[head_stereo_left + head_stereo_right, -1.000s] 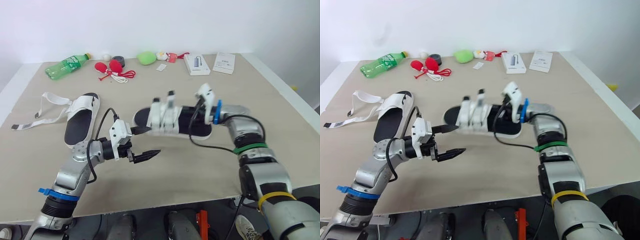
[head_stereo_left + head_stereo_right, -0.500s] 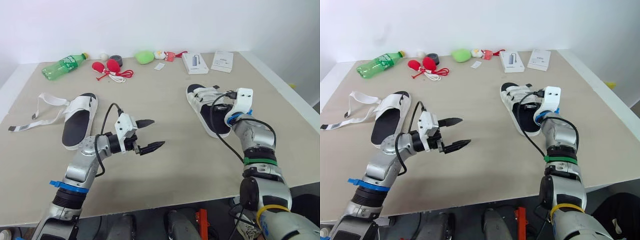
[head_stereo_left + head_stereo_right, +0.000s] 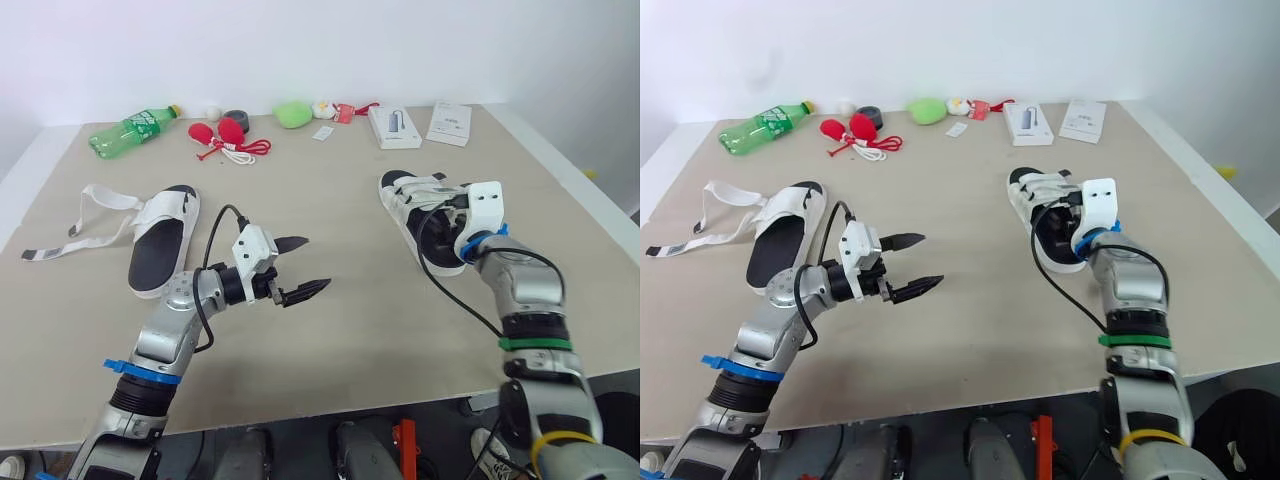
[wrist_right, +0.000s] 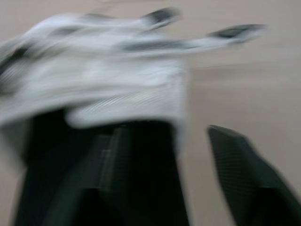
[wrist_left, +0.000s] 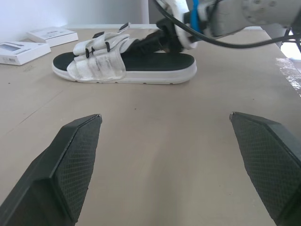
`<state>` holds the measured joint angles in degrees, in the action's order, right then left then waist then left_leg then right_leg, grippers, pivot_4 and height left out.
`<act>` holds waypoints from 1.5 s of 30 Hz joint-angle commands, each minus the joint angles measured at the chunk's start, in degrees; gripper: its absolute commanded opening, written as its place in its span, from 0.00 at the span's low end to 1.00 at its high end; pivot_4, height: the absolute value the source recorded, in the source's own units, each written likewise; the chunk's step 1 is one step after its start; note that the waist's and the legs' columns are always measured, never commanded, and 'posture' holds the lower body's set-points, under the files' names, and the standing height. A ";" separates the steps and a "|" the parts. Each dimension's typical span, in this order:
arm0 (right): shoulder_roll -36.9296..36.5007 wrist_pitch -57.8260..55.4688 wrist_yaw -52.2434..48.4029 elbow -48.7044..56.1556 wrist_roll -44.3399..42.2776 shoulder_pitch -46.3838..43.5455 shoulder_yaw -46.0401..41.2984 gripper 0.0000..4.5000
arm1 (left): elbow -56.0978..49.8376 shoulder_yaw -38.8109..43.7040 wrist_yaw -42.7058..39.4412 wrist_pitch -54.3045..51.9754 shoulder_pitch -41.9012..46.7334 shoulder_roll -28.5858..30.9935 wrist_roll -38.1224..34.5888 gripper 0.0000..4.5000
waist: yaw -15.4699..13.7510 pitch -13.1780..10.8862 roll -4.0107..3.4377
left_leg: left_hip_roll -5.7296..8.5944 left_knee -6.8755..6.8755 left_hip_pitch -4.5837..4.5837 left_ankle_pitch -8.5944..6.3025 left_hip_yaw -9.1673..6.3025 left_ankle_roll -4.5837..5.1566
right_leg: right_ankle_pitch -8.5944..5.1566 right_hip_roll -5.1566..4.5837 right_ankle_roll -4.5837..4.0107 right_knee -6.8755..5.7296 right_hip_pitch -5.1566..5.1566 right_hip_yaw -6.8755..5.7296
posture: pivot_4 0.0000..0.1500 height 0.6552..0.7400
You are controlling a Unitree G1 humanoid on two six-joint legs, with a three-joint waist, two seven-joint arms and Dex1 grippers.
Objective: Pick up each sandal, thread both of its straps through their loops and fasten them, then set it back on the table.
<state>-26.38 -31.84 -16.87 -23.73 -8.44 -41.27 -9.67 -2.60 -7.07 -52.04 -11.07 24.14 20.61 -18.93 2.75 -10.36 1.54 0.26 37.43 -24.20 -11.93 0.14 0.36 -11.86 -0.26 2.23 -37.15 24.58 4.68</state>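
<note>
A white sandal (image 3: 418,208) with a black footbed and both straps closed across it lies flat on the table (image 3: 380,320), on the right side. My right gripper (image 3: 434,222) is at its heel end and stands open; in the right wrist view one finger (image 4: 106,183) is over the footbed and the other sits beside the sole. The second sandal (image 3: 160,245) lies at the left, its long white straps (image 3: 92,212) loose and spread on the table. Over the middle of the table my left gripper (image 3: 297,268) hovers open and empty, pointing at the fastened sandal (image 5: 124,63).
Along the far edge are a green bottle (image 3: 133,128), red bulbs with a cord (image 3: 225,137), a black roll (image 3: 236,118), a green lump (image 3: 293,114) and two white boxes (image 3: 393,126) (image 3: 449,123). The table's right edge runs close behind my right arm.
A second ago my right gripper held the fastened sandal up near the table's middle. It carried it right, set it down, and its fingers have now opened. The left gripper barely moved.
</note>
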 commanded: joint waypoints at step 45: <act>1.60 26.93 -56.27 -2.03 -8.01 -10.38 15.01 0.98 | 0.63 20.78 54.87 -28.91 7.45 -11.88 11.14 1.00 | -0.71 0.00 0.10 | 0.06 0.13 0.10 0.13 -0.20 0.02 | 0.39 -0.36 -0.12 0.06 -0.20 -0.54 | 1.00 1.00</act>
<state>-24.93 -4.30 -73.31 -27.47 -14.77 -50.64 6.97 -2.45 12.56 2.44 -41.08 30.32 8.05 -7.58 2.04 -10.36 1.64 0.32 37.56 -24.10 -11.78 -0.09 0.36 -11.46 -0.61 2.11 -37.10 24.38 4.12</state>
